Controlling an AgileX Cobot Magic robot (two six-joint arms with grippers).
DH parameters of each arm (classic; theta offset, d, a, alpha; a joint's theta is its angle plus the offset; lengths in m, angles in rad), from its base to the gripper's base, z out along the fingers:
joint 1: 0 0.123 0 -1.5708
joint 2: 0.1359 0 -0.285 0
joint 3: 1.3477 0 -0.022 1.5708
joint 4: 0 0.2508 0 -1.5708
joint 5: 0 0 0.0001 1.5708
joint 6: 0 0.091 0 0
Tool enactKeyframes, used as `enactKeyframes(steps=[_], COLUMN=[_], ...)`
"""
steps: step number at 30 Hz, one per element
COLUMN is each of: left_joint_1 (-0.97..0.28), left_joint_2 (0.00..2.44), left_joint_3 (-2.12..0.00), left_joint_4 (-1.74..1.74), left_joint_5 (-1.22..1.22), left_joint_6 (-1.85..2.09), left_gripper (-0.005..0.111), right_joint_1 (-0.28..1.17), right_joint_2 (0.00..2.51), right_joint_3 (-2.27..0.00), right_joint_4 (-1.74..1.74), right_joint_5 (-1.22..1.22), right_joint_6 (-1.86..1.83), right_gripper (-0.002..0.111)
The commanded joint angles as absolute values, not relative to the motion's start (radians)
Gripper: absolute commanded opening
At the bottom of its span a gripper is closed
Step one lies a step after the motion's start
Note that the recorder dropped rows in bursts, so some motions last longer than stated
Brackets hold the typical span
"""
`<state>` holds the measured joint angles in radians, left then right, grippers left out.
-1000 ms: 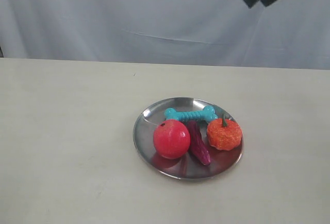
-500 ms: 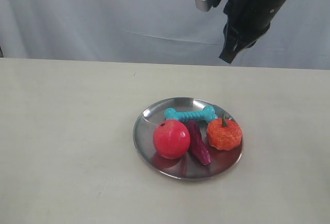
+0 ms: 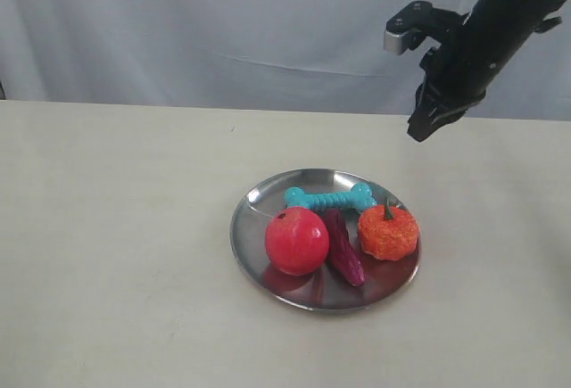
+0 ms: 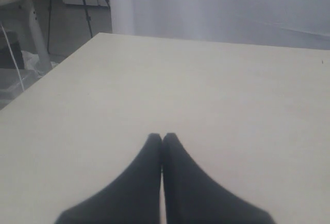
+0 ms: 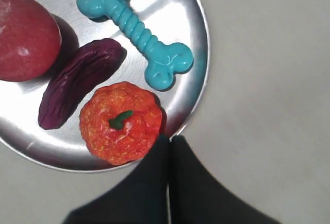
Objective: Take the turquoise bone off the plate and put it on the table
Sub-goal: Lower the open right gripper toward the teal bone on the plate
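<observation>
Above the back right of the round shiny silver metal plate (image 3: 239, 236), the right gripper (image 3: 419, 129) hangs high with its jaws pressed together and nothing in them. The left gripper (image 4: 162, 136) is clamped shut too, empty, over bare matte cream tabletop (image 3: 116, 227).

The small turquoise ribbed toy bone (image 3: 330, 198) lies flat along the plate's far side. The dark purple wrinkled toy (image 3: 343, 247) and the orange toy pumpkin (image 3: 388, 232) sit close in front of it, and the red toy apple (image 3: 297, 241) is further off.

Step in hand, as I read it, is the approach to grasp. Suggest:
- open the jaws before descending
- turn the wrist so the fingers straddle the ribbed shaft crosswise, mid-length
- come straight down, biased to the rim side, to stay clear of the pumpkin stem and the purple toy
- close gently, since the plate looks slick and may skid
- lift clear of the rim, then set down on open table well apart from the plate
</observation>
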<state>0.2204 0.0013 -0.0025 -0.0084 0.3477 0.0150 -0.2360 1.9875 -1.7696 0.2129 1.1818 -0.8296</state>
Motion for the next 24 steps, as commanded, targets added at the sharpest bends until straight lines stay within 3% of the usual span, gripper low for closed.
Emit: enactKeyframes(steps=[1, 5, 13, 24], left_joint_1=[0.222, 0.222, 0.222, 0.222], left_joint_2=[0.0, 0.0, 0.0, 0.0], left_joint_3=[0.0, 0.0, 0.0, 0.0], left_joint_4=[-0.005, -0.005, -0.005, -0.005], left_joint_5=[0.342, 0.342, 0.342, 0.342], left_joint_6=[0.011, 0.011, 0.011, 0.011], left_gripper=[0.0, 0.0, 0.0, 0.0], right_joint_1=[-0.238, -0.236, -0.234, -0.134], right_joint_2=[2.051, 2.103, 2.128, 2.202], right_joint_3=[-1.778, -1.778, -1.778, -1.809], right_joint_4=[0.229, 0.232, 0.234, 0.203], right_joint_5=[1.147, 1.105, 1.026, 0.996], right_joint_6=[-0.862, -0.862, -0.97, -1.027], right_gripper=[0.0, 0.002, 0.05, 0.05])
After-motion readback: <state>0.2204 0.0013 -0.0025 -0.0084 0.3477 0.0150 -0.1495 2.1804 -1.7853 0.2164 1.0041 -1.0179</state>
